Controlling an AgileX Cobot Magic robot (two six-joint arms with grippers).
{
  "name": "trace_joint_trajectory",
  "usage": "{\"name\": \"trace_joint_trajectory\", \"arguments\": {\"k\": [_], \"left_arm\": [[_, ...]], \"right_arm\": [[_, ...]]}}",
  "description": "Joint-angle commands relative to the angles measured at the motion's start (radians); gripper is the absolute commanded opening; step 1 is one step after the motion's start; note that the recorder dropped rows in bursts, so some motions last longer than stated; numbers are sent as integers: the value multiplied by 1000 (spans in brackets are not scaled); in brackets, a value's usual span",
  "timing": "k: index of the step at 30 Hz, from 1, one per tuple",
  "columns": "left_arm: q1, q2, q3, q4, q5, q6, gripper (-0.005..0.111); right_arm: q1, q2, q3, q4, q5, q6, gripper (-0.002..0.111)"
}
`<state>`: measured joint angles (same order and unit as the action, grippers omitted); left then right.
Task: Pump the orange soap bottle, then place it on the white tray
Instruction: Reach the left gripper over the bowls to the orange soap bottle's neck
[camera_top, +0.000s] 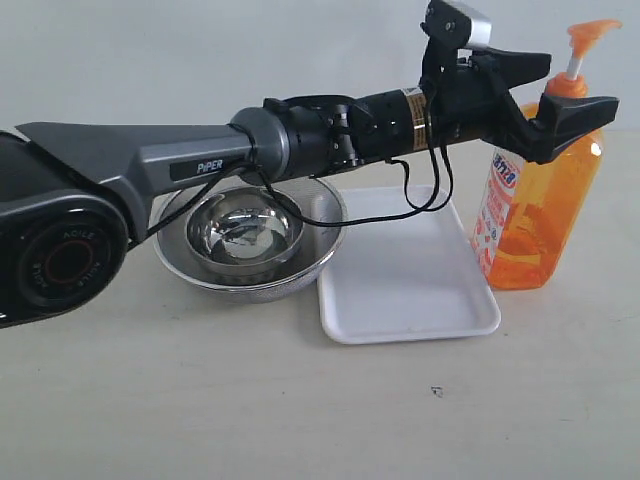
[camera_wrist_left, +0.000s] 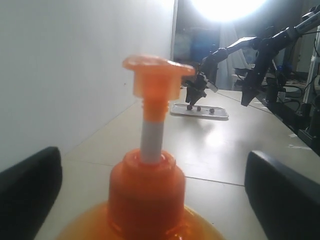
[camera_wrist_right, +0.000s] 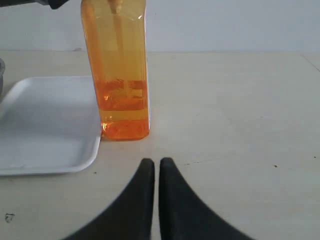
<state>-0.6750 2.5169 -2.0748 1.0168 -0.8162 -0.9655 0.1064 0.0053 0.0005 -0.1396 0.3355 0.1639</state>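
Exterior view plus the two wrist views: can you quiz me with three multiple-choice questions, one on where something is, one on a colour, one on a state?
1. Where does the orange soap bottle stand?
A) on the table beside the white tray
B) on the tray
C) inside the steel bowl

2. What colour is the pump stem?
A) black
B) white
C) blue

3. How is the left gripper?
A) shut on the pump
B) holding the tray
C) open, one finger on each side of the bottle's neck

Answers:
1 A, its base rests on the table just off the tray's rim.
2 B, the left wrist view shows white under the orange head.
3 C, wide gaps show beside the neck.
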Motion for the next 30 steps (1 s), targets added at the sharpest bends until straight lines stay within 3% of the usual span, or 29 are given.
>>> {"name": "trace_joint_trajectory", "arguments": {"k": [1, 7, 11, 18, 24, 30], "left_arm": [[-12, 31, -47, 3, 18, -16, 92], [-25, 42, -65, 3, 43, -2, 88], [-27, 45, -65, -11, 80, -2, 68], [-31, 45, -65, -17, 80, 19, 44], [-32, 45, -65, -4, 80, 41, 5], [-32, 45, -65, -2, 59, 37, 5]], "right_arm": [[-5, -5, -1, -1, -3, -5, 0], [-5, -5, -1, -1, -3, -5, 0], [-5, -5, -1, -1, -3, -5, 0], [-5, -5, -1, -1, -3, -5, 0], [-5, -5, -1, -1, -3, -5, 0], [-5, -5, -1, -1, -3, -5, 0]]}}
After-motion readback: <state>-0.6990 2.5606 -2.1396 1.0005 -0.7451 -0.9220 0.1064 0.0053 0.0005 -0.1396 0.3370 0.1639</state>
